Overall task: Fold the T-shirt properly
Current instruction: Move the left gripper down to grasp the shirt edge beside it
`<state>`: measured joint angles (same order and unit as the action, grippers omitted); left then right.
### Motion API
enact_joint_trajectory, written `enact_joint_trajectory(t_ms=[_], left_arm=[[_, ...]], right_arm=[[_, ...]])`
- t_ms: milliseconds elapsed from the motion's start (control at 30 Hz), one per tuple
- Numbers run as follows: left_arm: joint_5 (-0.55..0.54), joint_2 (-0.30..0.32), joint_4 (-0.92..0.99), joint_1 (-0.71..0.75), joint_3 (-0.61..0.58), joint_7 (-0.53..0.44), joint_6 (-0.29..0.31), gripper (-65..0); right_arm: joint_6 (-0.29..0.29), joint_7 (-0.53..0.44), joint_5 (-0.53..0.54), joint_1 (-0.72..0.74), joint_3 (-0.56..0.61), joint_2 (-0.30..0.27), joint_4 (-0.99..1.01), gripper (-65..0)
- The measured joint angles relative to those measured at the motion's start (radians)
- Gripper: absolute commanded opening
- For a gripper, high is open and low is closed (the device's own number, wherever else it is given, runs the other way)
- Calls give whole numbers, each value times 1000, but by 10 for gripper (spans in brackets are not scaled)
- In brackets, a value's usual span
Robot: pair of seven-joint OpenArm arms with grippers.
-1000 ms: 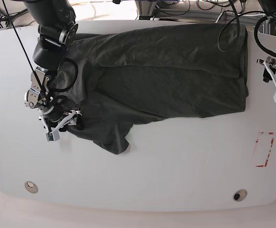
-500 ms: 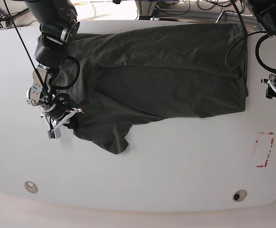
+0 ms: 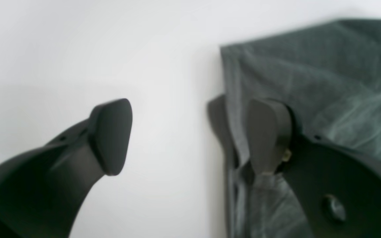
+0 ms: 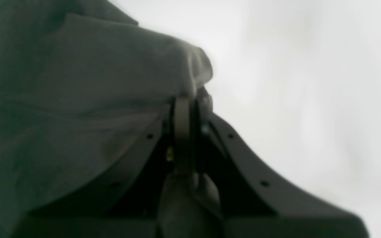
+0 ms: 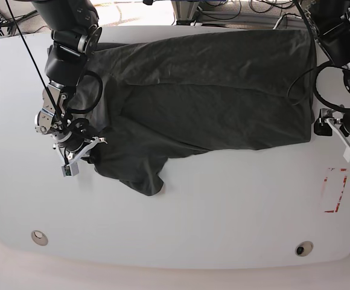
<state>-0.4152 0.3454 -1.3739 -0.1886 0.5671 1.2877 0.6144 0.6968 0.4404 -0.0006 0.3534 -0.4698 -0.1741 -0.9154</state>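
The dark grey T-shirt (image 5: 211, 90) lies spread across the back of the white table (image 5: 223, 229), with a crumpled sleeve hanging toward the front left. At the shirt's left edge my right gripper (image 5: 89, 148) is shut on a fold of fabric. In the right wrist view the T-shirt (image 4: 78, 82) bunches over the right gripper (image 4: 184, 109), whose fingers are pressed together. My left gripper (image 5: 335, 136) stands wide open at the shirt's front right corner. In the left wrist view the left gripper (image 3: 189, 135) has one fingertip (image 3: 266, 135) over the T-shirt (image 3: 309, 72) hem and the other over bare table.
A red-outlined rectangle (image 5: 335, 190) is marked on the table at the right. Two round fittings (image 5: 39, 237) (image 5: 303, 248) sit near the front edge. Cables hang behind the table's back edge.
My right gripper has closed on the fabric at the shirt's left edge. The left arm has moved forward along the shirt's right edge to its front corner, and its jaws have opened wider.
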Motion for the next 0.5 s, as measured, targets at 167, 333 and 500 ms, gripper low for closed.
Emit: enact_joint_trajectory(t_ms=[167, 333, 500], left_arm=[[0, -6, 85, 1, -36, -36, -2, -142], [3, -2, 126, -6, -78, -94, -3, -142], [2, -3, 183, -8, -79, -128, -4, -142]], right_arm=[[3, -2, 0, 0, 0, -1, 0, -650], [3, -7, 2, -6, 0, 0, 0, -650], [3, -15, 8, -14, 0, -2, -3, -650]])
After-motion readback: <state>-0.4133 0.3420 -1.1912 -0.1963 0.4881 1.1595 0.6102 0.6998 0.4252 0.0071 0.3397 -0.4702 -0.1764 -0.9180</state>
